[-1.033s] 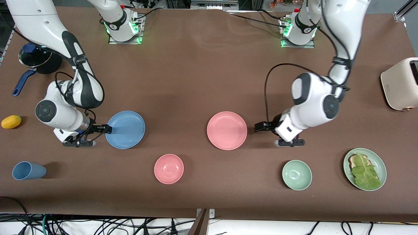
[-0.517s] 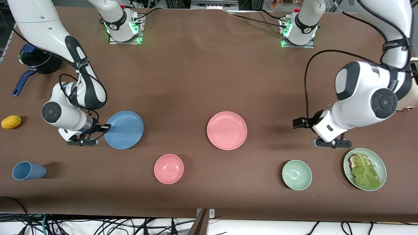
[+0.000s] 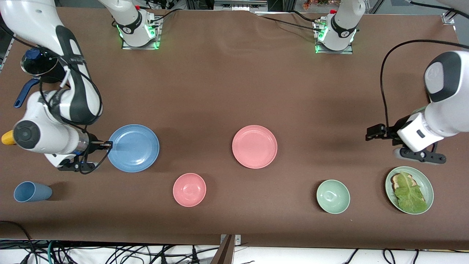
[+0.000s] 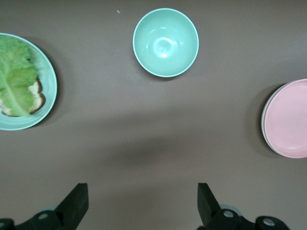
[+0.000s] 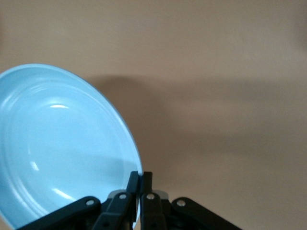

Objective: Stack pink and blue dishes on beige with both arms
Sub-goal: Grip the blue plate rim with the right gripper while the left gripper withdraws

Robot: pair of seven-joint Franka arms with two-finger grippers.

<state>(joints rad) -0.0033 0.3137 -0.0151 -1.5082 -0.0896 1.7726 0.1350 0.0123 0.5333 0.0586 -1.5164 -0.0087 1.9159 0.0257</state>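
My right gripper [image 3: 107,145] is shut on the rim of the blue plate [image 3: 133,148], which hangs tilted well above the table. The right wrist view shows both fingers of that gripper [image 5: 140,177] pinching the blue plate [image 5: 62,148] at its edge. The pink plate [image 3: 254,146] lies at the table's middle. In the left wrist view a thin cream edge [image 4: 263,120] shows under the pink plate [image 4: 290,120]; it looks like the beige plate, otherwise hidden. My left gripper [image 3: 374,132] hangs open and empty over bare table toward the left arm's end, with its jaws [image 4: 141,194] wide apart.
Nearer the front camera stand a pink bowl [image 3: 189,189], a pale green bowl [image 3: 333,196] and a pale green plate [image 3: 428,187] with toast and lettuce. A blue cup [image 3: 32,191] lies on its side. A pot [image 3: 40,66] and a yellow fruit [image 3: 7,138] sit by the right arm.
The left arm has pulled away from the pink plate toward its own end of the table. The right gripper has drawn the blue plate a little toward the right arm's end.
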